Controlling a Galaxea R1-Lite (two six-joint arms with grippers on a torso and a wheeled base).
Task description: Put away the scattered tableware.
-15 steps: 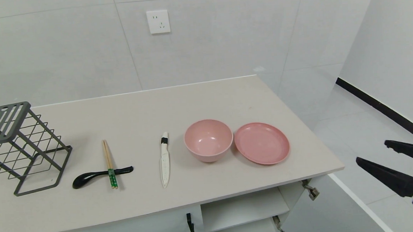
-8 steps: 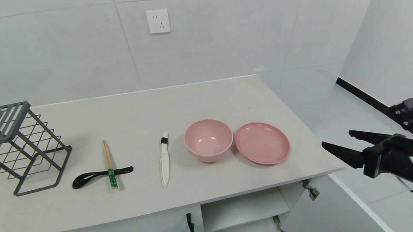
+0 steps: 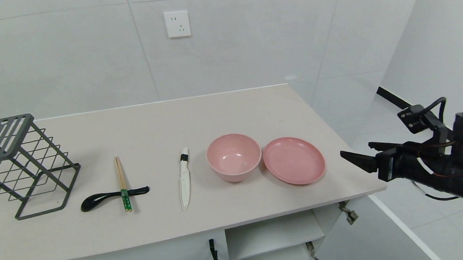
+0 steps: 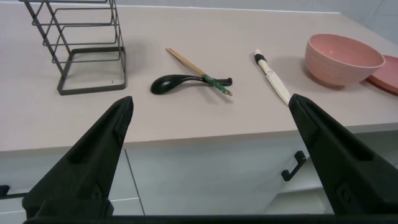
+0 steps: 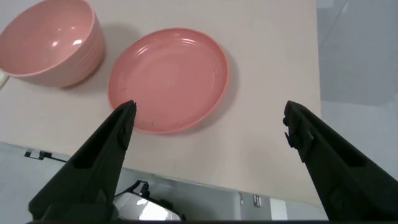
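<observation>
Right gripper [image 3: 355, 149] wide apart, empty, just right of plate [image 3: 293, 160], off worktop [image 3: 215, 115] edge. Bowl [image 3: 233, 157] just off plate's left rim. Likely best: approach low, pinch plate's right rim, avoid shoving it into bowl. Left gripper [image 4: 210, 99] wide, well left of plate.

Beige laminate countertop [image 3: 199, 116]. On it you have, robot's left to right:
- dark grey wire rack [image 3: 23, 164], upright at left end
- black plastic spoon [image 3: 100, 198]
- pair of wooden chopsticks [image 3: 122, 183], green-banded, lying across spoon handle
- white knife [image 3: 184, 179], black band
- pink round bowl [image 3: 233, 157], just beside pink round plate [image 3: 293, 160]
</observation>
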